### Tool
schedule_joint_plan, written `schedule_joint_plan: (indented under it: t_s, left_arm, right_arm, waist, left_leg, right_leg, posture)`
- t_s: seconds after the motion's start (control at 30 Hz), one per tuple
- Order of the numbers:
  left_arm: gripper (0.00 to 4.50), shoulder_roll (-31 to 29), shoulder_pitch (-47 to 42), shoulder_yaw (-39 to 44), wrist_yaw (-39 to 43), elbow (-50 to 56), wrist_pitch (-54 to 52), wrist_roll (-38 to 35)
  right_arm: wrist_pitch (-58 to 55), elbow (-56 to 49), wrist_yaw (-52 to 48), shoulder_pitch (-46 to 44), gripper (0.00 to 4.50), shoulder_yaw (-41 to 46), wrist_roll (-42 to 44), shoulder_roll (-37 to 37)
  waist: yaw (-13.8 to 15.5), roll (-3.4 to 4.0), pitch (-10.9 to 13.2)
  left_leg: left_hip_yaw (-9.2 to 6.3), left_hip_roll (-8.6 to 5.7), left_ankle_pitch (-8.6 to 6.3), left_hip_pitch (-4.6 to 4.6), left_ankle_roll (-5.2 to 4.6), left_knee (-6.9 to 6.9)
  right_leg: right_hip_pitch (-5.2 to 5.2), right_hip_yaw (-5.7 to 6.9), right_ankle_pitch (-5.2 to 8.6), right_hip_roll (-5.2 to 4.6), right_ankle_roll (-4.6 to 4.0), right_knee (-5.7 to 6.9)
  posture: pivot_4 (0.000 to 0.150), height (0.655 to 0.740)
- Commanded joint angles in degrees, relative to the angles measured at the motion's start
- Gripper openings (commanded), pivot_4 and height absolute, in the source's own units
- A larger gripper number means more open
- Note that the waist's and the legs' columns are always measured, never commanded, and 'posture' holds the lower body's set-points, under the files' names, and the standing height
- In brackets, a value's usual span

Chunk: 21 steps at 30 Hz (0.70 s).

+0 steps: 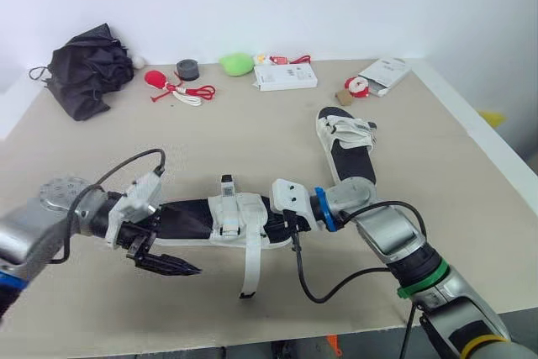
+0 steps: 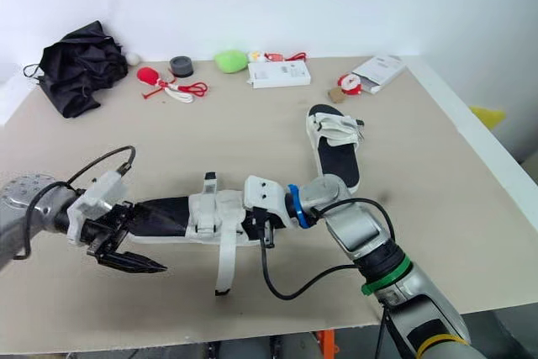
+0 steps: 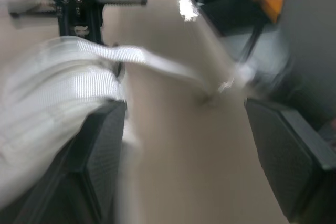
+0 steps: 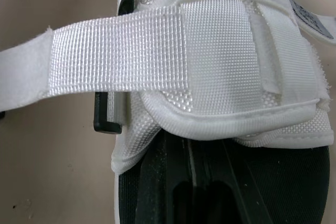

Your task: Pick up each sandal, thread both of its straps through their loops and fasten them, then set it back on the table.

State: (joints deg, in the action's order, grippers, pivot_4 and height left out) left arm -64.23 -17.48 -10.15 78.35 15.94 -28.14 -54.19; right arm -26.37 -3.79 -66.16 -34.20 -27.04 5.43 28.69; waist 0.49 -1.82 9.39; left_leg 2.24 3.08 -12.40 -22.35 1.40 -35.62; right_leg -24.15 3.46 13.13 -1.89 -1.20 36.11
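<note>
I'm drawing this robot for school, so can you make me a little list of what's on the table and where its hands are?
Near sandal: lying on the table, between the two grippers
Loose strap: unfastened, trailing toward the table's front edge
Far sandal: further back on the right, apart from both grippers
Left gripper: open, by the near sandal's left end
Right gripper: at the near sandal's right end
Back of table: black bundle, tape roll, green object, white box
</note>
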Motion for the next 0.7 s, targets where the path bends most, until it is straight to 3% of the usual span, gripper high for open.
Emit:
schedule_joint_plan:
  t_s: [0.03, 0.13, 0.27, 0.37, 0.47, 0.7]
  left_arm:
    - [3.68, -1.1, 2.8, 1.4, -9.6, 8.3, -16.4, -11.9]
    - [3.68, 1.6, 5.4, 1.5, -18.1, 10.8, -22.6, -15.5]
    - [3.68, 10.1, 12.0, 0.1, -30.7, 11.4, -24.3, -11.3]
    - [3.68, 12.8, 13.3, 0.7, -33.2, 11.6, -24.6, -8.5]
    - [3.68, 16.6, 14.4, 0.0, -35.2, 12.0, -23.2, -5.3]
    - [3.68, 25.2, 14.7, 0.0, -38.6, 11.2, -25.5, -5.3]
  right_arm:
    - [-2.6, 5.8, 0.9, 2.3, 0.00, -3.9, -4.4, 1.7]
    - [-2.9, 5.6, 1.0, 2.2, 0.00, -4.1, -4.3, 1.4]
    - [-3.8, 3.6, 0.5, 3.3, 0.00, -4.3, -3.9, 2.1]
    - [-4.3, 3.2, 0.4, 3.1, 0.00, -4.5, -3.9, 2.1]
    - [-4.7, 2.4, -0.1, 3.4, 0.00, -4.6, -3.8, 2.7]
    - [-5.5, 1.0, -1.2, 3.4, 0.00, -5.1, -3.7, 4.3]
  waist:
    - [0.0, 0.12, 0.1]
    - [-0.1, 0.13, 0.1]
    - [-0.1, 0.22, 0.0]
    - [0.0, -0.07, -0.1]
    - [0.1, 0.10, -0.2]
    - [0.2, 0.04, -0.3]
  left_leg:
    - [0.04, -0.03, 0.01, 0.02, -0.01, 0.00]
    - [0.03, -0.08, 0.01, 0.02, -0.01, 0.02]
    - [0.04, -0.12, 0.01, 0.01, 0.00, 0.05]
    - [0.00, -0.13, -0.01, -0.02, 0.02, 0.04]
    - [-0.05, -0.13, -0.01, 0.02, 0.03, 0.03]
    - [0.01, -0.42, -0.02, -0.03, 0.03, 0.02]
  right_leg:
    - [-0.01, -0.01, -0.01, -0.10, 0.01, 0.00]
    - [0.00, -0.05, -0.04, -0.05, 0.06, 0.01]
    - [0.18, -0.24, -0.18, 0.09, 0.30, 0.06]
    - [0.17, -0.26, -0.15, 0.13, 0.25, 0.07]
    - [0.13, -0.22, 0.01, 0.10, -0.03, 0.06]
    - [0.25, -0.34, -0.06, -0.17, 0.12, 0.05]
  posture:
    - [0.150, 0.7400]
    - [0.150, 0.7400]
    - [0.150, 0.7400]
    - [0.150, 0.7400]
    - [0.150, 0.7400]
    - [0.150, 0.7400]
